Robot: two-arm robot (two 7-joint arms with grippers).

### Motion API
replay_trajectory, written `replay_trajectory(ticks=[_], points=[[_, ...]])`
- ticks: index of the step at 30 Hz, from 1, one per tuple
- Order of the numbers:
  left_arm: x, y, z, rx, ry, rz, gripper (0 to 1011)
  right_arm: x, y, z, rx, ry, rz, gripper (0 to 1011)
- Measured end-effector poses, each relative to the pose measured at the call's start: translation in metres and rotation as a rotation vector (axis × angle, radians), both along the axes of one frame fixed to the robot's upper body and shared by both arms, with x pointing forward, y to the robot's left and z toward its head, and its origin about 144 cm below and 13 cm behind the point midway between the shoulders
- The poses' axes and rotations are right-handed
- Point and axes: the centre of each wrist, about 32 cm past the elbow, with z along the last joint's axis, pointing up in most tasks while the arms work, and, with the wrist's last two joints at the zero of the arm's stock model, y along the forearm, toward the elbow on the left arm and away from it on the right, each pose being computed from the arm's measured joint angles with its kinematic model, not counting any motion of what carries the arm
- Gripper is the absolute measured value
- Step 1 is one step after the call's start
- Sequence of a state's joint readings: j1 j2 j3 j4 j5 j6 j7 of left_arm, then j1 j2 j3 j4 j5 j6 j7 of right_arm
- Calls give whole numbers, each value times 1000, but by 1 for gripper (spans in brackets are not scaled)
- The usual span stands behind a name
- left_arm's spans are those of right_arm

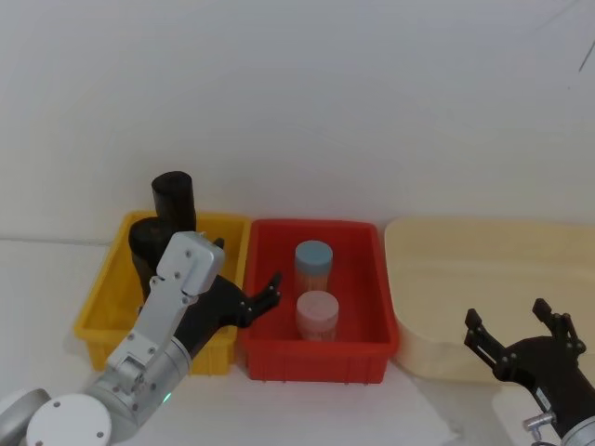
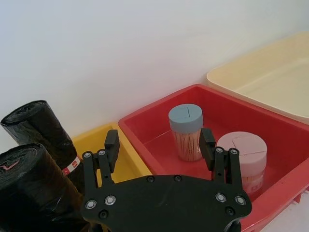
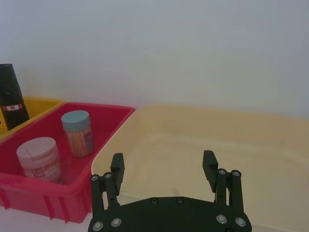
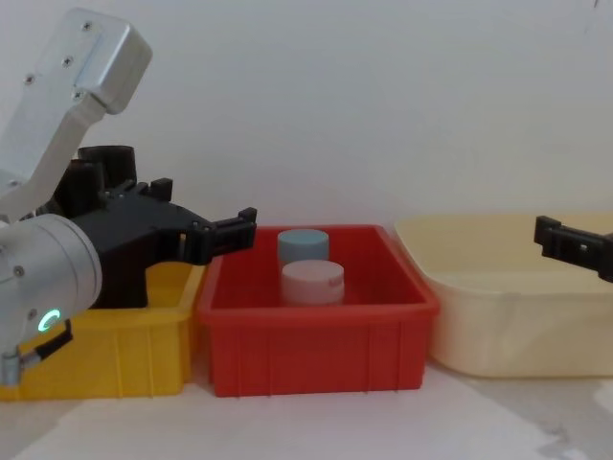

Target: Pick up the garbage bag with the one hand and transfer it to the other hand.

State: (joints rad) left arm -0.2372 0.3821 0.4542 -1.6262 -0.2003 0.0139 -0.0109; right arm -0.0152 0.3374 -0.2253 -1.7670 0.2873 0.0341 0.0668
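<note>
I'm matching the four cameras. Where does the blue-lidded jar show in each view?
Head: blue-lidded jar, centre, inside the red bin.
Left wrist: jar at centre.
Right wrist: jar at left.
Chest: jar at centre, behind the pink-lidded jar.
Shared landmark: the red bin.

left arm (image 4: 77,77): silver-grey casing, green light | left gripper (image 2: 159,142): black, silver screws

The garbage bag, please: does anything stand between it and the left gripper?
Nothing visible does. The open left gripper hovers at the yellow bin beside the garbage bag; the jars stand in the red bin. The right gripper hangs over the cream tub.
</note>
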Motion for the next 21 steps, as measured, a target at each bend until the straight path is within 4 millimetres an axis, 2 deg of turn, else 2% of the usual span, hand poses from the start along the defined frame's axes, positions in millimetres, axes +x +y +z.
replay_trajectory(ticks=[11, 21], points=[[0, 0, 0, 0, 0, 0, 1002, -6, -10, 6, -11, -6, 45, 1000], [0, 0, 0, 0, 0, 0, 1001, -11, -15, 19, -32, -29, 166, 1000]])
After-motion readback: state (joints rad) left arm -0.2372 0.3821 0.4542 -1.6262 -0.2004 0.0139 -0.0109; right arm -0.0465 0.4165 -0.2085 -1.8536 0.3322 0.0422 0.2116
